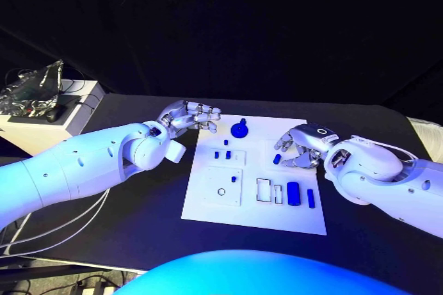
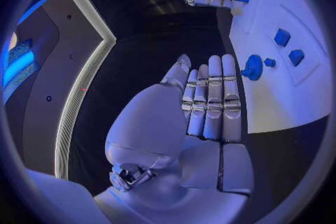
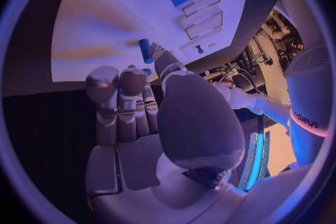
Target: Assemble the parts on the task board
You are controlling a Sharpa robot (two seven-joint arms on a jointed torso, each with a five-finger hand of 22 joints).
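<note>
Blue plastic peg (image 1: 277,159), small, stiff, likely light and slick, upright on the white board (image 1: 305,221) right of centre frame, not yet pinched at its sides by your right hand (image 1: 302,147); left hand (image 1: 189,118) hovers released; grip it low, gently.

Head camera overhead, wrist cameras close behind each palm, task board (image 1: 254,180) shared.

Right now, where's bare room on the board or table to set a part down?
Free: the white task board's near strip, below the square plate with the ring hole, and the black table at its left. Crowded: the far end, where the round blue knob sits between left hand and right hand.
</note>
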